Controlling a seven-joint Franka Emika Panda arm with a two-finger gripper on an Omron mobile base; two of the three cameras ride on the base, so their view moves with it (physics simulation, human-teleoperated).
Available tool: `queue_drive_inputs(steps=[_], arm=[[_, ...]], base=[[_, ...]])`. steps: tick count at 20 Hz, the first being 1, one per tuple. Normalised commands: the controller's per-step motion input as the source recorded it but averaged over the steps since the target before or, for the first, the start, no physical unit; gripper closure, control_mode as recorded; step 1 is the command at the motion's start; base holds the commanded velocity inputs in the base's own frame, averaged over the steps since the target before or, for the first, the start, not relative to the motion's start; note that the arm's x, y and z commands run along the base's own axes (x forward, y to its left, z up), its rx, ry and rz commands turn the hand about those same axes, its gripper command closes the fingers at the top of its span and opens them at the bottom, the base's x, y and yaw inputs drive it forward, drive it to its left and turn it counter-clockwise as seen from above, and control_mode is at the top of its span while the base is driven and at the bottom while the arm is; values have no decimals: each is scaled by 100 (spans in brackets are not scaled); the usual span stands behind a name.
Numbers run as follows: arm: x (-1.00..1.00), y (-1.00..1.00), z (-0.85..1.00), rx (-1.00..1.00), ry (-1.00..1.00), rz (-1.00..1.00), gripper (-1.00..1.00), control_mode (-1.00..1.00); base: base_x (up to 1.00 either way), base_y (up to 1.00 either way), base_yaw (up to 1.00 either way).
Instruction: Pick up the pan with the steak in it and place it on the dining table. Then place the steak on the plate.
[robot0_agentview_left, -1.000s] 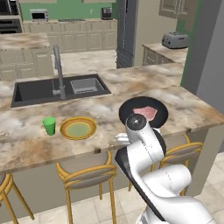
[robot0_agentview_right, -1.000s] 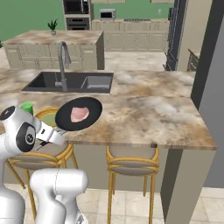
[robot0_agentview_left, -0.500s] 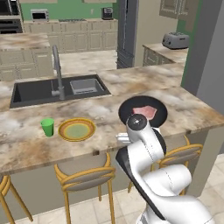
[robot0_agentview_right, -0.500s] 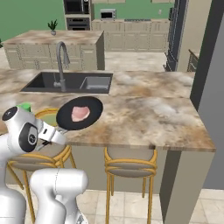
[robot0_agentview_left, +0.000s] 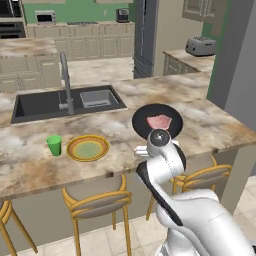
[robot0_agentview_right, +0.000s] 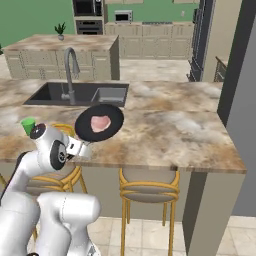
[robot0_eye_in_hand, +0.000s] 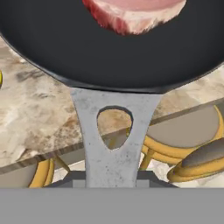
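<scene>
Since the earlier frames, both base views show the whole scene shifted slightly, consistent with base travel; the pan (robot0_agentview_left: 157, 122) has kept its place relative to the arm and remains carried.

Gripper (robot0_eye_in_hand: 112, 177): closed on the pan's grey metal handle (robot0_eye_in_hand: 113, 140), whose end sits between the finger tips at the bottom of the hand view. The handle has a teardrop-shaped hole through it.

Pan orientation: the long axis runs from the gripper outward, handle toward the robot and bowl away from it, over the dining table (robot0_agentview_left: 210, 125). In the right base view the pan (robot0_agentview_right: 99, 123) extends up and to the right from the hand. The bowl sits roughly level above the near edge of the marbled top; whether it touches the stone cannot be told.

Steak (robot0_agentview_left: 159, 121): lies flat inside the pan, near the middle of the bowl. In the hand view the steak (robot0_eye_in_hand: 133, 12) is at the far side of the dark surface.

Surroundings: the plate (robot0_agentview_left: 88, 148) rests on the table to the robot's left of the pan, well apart from it. A green cup (robot0_agentview_left: 54, 145) stands just beside the plate, on its far-left side. The sink (robot0_agentview_left: 60, 102) with its grey tap (robot0_agentview_left: 65, 82) is set in the table beyond the plate. Wooden stools (robot0_agentview_left: 97, 200) stand under the near edge.
</scene>
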Motion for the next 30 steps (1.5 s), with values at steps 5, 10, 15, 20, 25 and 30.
queue_drive_inputs(steps=[5, 10, 15, 20, 25, 30], arm=[[100, -6, -24, 5, 4, 6, 100, -100], [100, 0, -21, 8, 16, 7, 100, -100], [91, 0, -26, 6, 20, 8, 100, -100], [53, 11, -21, 1, 10, 2, 100, -100], [0, 0, -1, 0, 0, 0, 100, -100], [0, 3, -40, 0, 0, 3, 100, -100]], base=[[0, 0, 0], [0, 0, 0], [0, 0, 0], [0, 0, 0], [0, 0, 0], [0, 0, 0]])
